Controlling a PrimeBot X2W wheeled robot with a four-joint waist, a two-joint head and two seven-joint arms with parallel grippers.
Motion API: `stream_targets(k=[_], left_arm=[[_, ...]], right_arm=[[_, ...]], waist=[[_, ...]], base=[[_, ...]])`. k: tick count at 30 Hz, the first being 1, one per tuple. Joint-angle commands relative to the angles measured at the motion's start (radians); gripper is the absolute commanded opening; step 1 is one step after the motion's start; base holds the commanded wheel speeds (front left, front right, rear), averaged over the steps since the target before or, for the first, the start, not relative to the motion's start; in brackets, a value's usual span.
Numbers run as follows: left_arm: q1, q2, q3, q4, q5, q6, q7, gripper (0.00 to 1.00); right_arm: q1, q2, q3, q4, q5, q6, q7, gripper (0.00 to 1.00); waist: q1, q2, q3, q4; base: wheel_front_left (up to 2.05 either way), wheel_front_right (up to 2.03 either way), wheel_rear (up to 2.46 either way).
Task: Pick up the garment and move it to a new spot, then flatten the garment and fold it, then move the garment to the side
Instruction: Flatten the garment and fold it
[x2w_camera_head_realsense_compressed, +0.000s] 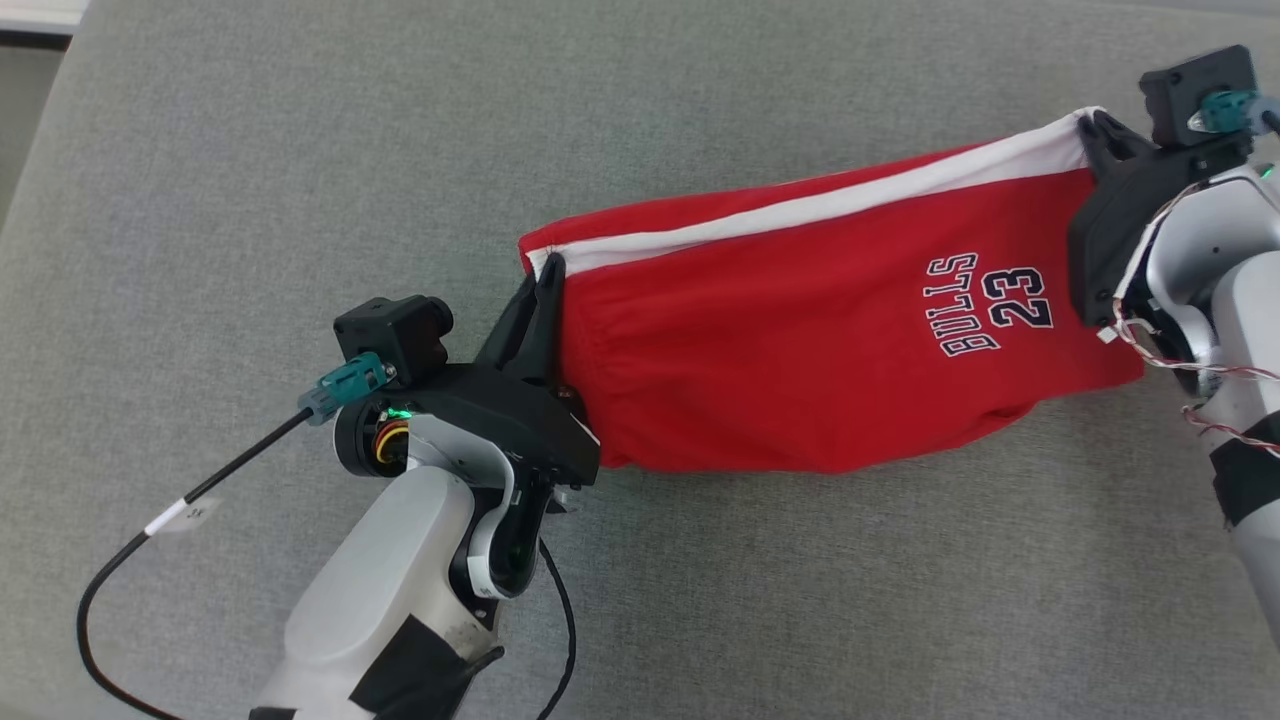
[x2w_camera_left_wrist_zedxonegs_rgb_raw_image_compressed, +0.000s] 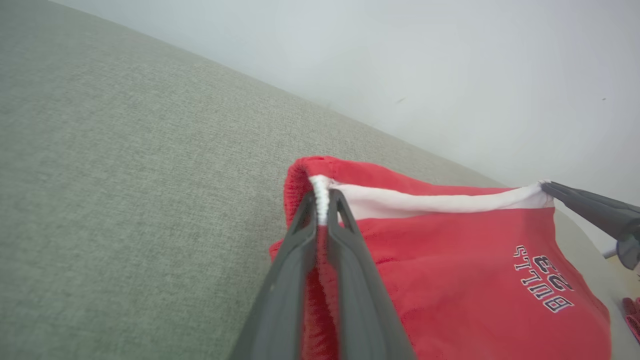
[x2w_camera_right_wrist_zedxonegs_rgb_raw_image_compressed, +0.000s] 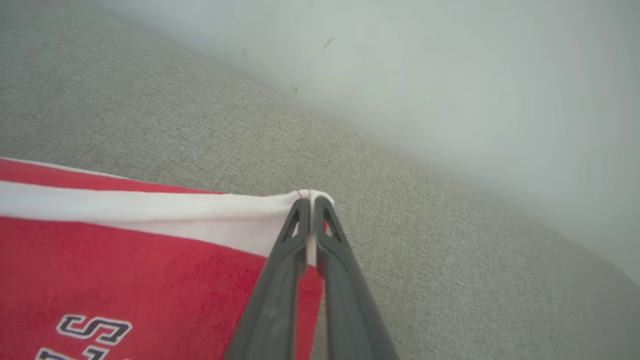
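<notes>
The garment (x2w_camera_head_realsense_compressed: 800, 350) is a pair of red shorts with a white side stripe and "BULLS 23" lettering, stretched between both arms over the grey surface. My left gripper (x2w_camera_head_realsense_compressed: 548, 270) is shut on the stripe's left corner; in the left wrist view the garment (x2w_camera_left_wrist_zedxonegs_rgb_raw_image_compressed: 450, 270) has its white edge pinched between the tips of the left gripper (x2w_camera_left_wrist_zedxonegs_rgb_raw_image_compressed: 323, 200). My right gripper (x2w_camera_head_realsense_compressed: 1092, 125) is shut on the stripe's right corner. The right wrist view shows the right gripper (x2w_camera_right_wrist_zedxonegs_rgb_raw_image_compressed: 310, 202) clamping the white corner of the garment (x2w_camera_right_wrist_zedxonegs_rgb_raw_image_compressed: 125, 260). The cloth hangs down from the taut upper edge.
A grey fabric surface (x2w_camera_head_realsense_compressed: 300, 150) spreads all around the shorts. Its far edge meets a pale wall (x2w_camera_left_wrist_zedxonegs_rgb_raw_image_compressed: 450, 60) in the wrist views. A black cable (x2w_camera_head_realsense_compressed: 150, 540) loops from my left wrist at the lower left.
</notes>
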Motion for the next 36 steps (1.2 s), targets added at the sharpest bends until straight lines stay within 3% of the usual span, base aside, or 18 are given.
stream_targets(k=[1,7,14,21,28,36], left_arm=[[-0.016,-0.002,-0.002,0.012,0.014,0.0,-0.015,1.0],[-0.03,-0.01,-0.01,0.07,0.032,-0.02,-0.074,1.0],[0.073,0.019,0.024,0.034,0.123,-0.043,-0.124,1.0],[0.31,0.039,0.194,-0.194,0.315,-0.084,-0.124,1.0],[0.522,-0.004,0.371,-0.37,0.462,-0.151,-0.124,1.0],[0.64,-0.038,0.46,-0.425,0.521,-0.186,-0.124,1.0]], right_arm=[[-0.013,0.006,0.011,0.013,0.005,-0.003,-0.009,1.0],[-0.037,0.034,-0.002,0.081,0.076,-0.003,-0.038,1.0],[0.009,0.051,-0.046,0.13,0.182,-0.003,0.073,1.0],[0.076,0.025,-0.093,0.141,0.215,-0.003,0.133,1.0],[0.11,0.018,-0.157,0.169,0.19,-0.003,0.129,1.0],[0.131,0.034,-0.22,0.202,0.157,-0.003,0.159,1.0]], waist=[[-0.0003,-0.0002,0.017,0.017],[-0.0003,-0.0002,-0.004,0.014],[-0.0003,-0.0002,-0.072,0.008],[-0.0003,-0.0002,-0.106,0.033],[-0.0003,-0.0002,-0.096,0.071],[-0.0003,-0.0002,-0.074,0.102]], base=[[0.0,0.0,0.0],[0.0,0.0,0.0],[0.0,0.0,0.0],[0.0,0.0,0.0],[0.0,0.0,0.0],[0.0,0.0,0.0]])
